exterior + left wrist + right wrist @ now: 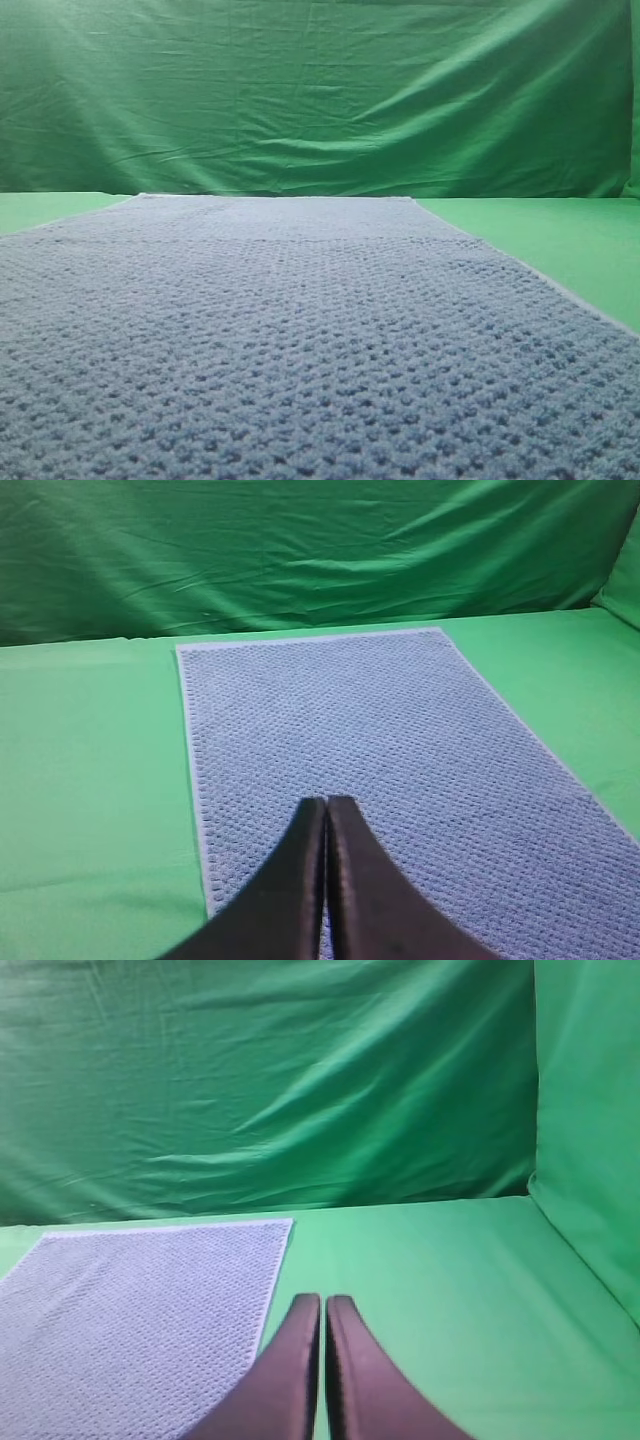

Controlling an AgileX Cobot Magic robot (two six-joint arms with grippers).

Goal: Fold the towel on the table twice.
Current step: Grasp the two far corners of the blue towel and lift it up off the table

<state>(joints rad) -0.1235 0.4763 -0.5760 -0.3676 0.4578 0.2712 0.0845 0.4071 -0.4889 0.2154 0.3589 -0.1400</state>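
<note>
The towel [380, 770] lay flat on the bench [90, 780], long axis running away toward the backdrop [300, 550]. The left pincer [326, 805] (tips together) hung over its near left part; the right pincer [323, 1303], likewise closed, hung just off its right edge.

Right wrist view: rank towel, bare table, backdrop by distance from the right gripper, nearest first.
1. The table: bare green surface directly under and ahead of the right gripper.
2. The towel: lying flat to the gripper's left, its pale edge close by.
3. The backdrop: wrinkled green fabric hanging behind the table's far edge.
</note>
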